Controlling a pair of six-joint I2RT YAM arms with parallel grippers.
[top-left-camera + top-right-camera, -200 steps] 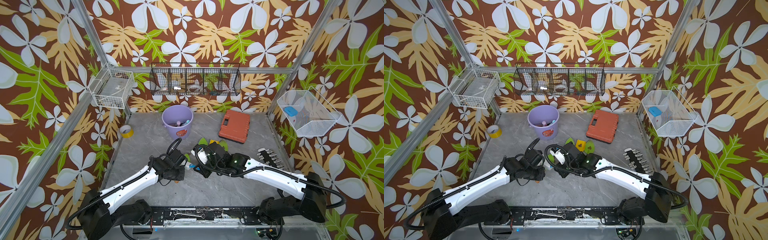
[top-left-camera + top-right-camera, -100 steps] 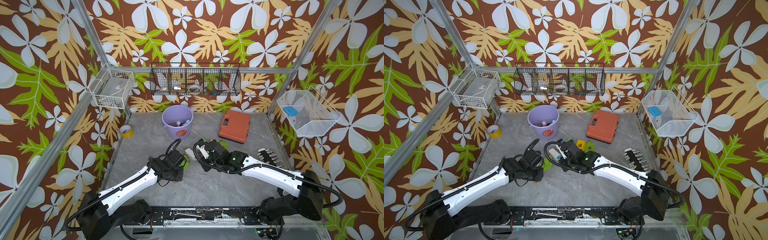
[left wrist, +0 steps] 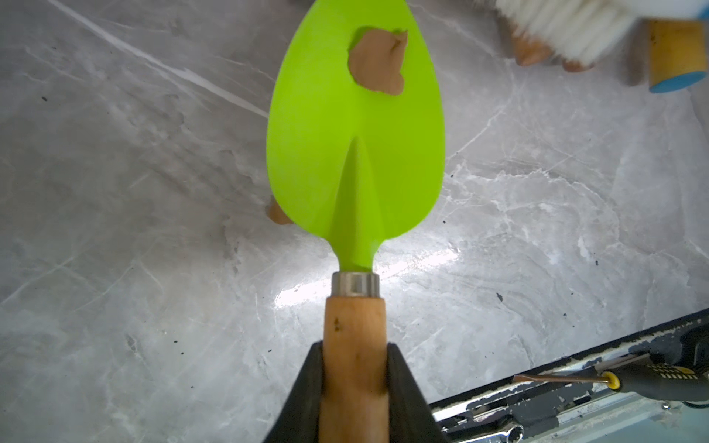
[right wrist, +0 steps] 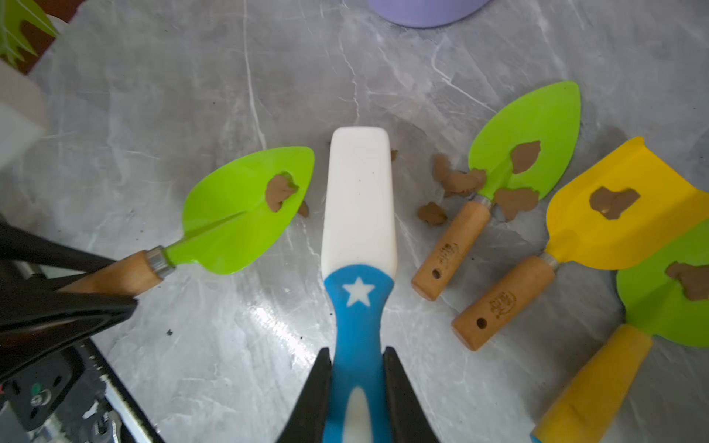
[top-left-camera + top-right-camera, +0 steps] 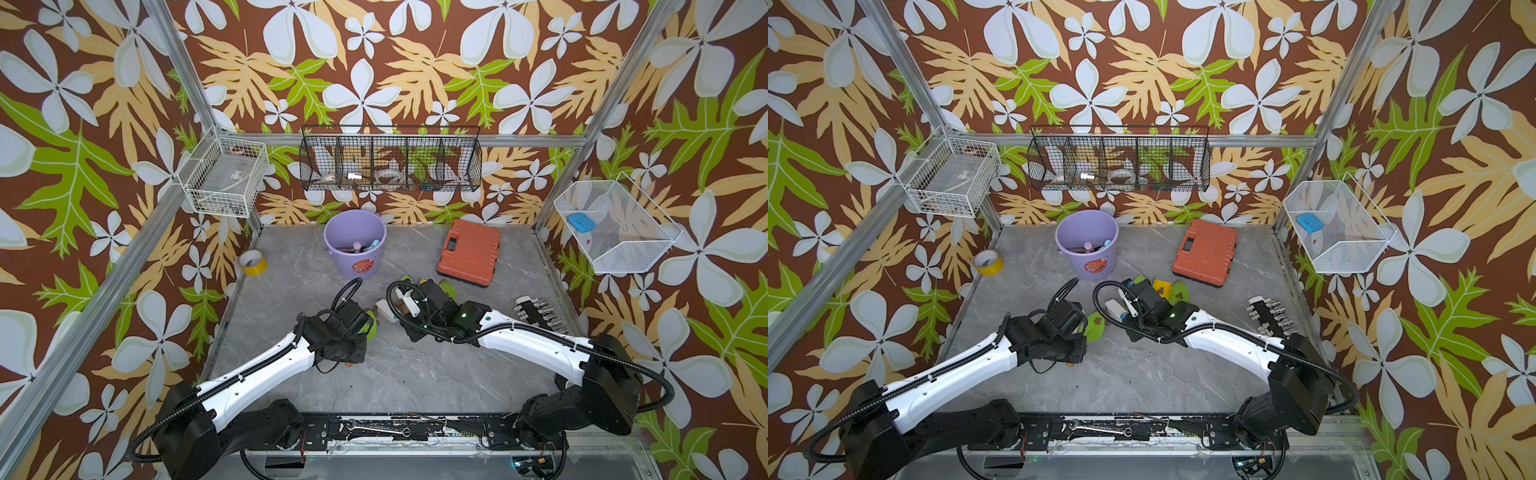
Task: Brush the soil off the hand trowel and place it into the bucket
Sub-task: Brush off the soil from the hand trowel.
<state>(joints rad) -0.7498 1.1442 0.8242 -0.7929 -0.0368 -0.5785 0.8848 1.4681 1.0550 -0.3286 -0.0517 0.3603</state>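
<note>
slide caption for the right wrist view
Right jaws shut on a blue-and-white brush beside the held green trowel, one soil clump on its blade.

Four trowels (image 4: 245, 214), one brush (image 4: 358, 199), one bucket (image 5: 344, 262)

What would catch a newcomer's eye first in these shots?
The bright green trowel is clamped in the left tool, with a brown soil clump sitting near its tip. Beside it, the right tool grips a white-and-blue brush. At the back stands the lilac bucket.
</note>
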